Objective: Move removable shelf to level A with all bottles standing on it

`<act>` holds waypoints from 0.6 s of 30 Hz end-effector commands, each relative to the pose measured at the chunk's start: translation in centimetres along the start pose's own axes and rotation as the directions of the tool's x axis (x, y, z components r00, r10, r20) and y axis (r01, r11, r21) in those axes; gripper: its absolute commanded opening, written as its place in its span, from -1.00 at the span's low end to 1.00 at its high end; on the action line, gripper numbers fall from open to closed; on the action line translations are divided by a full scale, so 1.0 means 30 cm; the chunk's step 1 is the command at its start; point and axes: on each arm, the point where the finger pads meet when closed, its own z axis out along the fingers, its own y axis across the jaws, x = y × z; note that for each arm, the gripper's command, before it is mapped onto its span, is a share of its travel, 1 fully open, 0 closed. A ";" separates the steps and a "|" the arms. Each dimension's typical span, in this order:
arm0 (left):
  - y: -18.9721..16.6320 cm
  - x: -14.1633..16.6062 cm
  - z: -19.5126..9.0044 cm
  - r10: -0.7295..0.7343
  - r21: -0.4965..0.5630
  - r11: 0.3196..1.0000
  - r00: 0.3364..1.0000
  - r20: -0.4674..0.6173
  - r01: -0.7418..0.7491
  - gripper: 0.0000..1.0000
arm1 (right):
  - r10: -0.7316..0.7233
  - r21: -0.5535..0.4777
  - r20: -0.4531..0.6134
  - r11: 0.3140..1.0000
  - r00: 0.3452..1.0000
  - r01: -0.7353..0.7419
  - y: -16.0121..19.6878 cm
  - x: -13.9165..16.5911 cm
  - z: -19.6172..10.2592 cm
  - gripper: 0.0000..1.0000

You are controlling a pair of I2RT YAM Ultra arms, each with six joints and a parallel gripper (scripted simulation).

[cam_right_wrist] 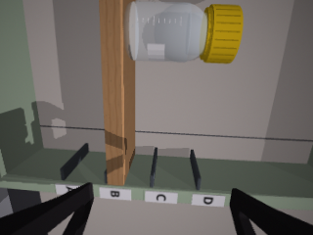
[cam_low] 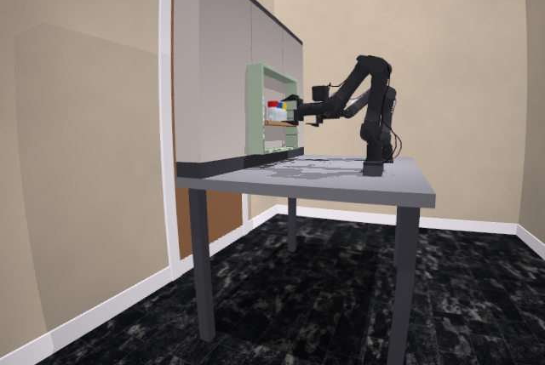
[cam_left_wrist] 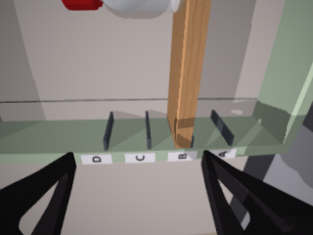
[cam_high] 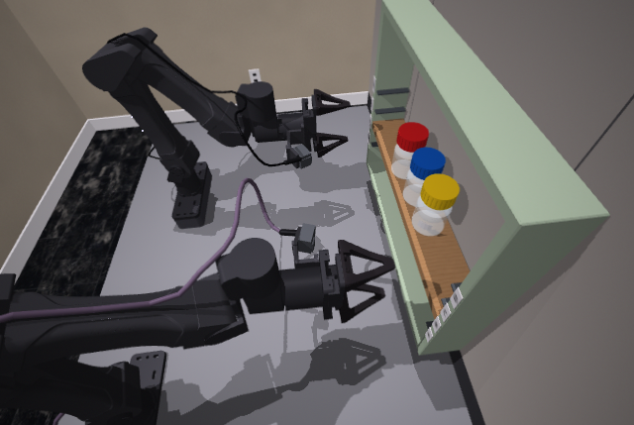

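Observation:
The wooden shelf (cam_high: 432, 238) sits in the slot marked B of the green wall rack (cam_high: 475, 154). Three bottles stand on it: red cap (cam_high: 409, 146), blue cap (cam_high: 426, 170), yellow cap (cam_high: 438, 201). My left gripper (cam_high: 347, 121) is open and empty, a short way in front of the rack's far end. Its wrist view shows the shelf's edge (cam_left_wrist: 188, 73), the red-capped bottle (cam_left_wrist: 98, 4) and the A label (cam_left_wrist: 222, 153). My right gripper (cam_high: 387, 279) is open and empty at the rack's near end. Its wrist view shows the shelf (cam_right_wrist: 117, 93) and the yellow-capped bottle (cam_right_wrist: 183, 33).
The rack hangs on a grey wall panel (cam_low: 220, 66) at the table's edge. Dark slot rails C (cam_left_wrist: 148, 129) and D (cam_left_wrist: 109, 131) are free. The left arm's base (cam_high: 191, 195) stands on the table; a purple cable (cam_high: 246, 205) runs to the right arm.

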 end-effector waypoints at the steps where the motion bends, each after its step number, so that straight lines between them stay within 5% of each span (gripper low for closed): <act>1: 0.015 -0.012 0.009 -0.007 -0.024 1.000 1.000 -0.003 0.007 1.00 | 0.012 0.027 0.000 1.000 1.000 -0.012 -0.016 -0.016 0.009 1.00; 18: -0.035 -0.039 0.024 -0.007 -0.024 1.000 1.000 -0.003 0.007 1.00 | 0.012 0.027 0.000 1.000 1.000 -0.012 0.034 -0.043 0.024 1.00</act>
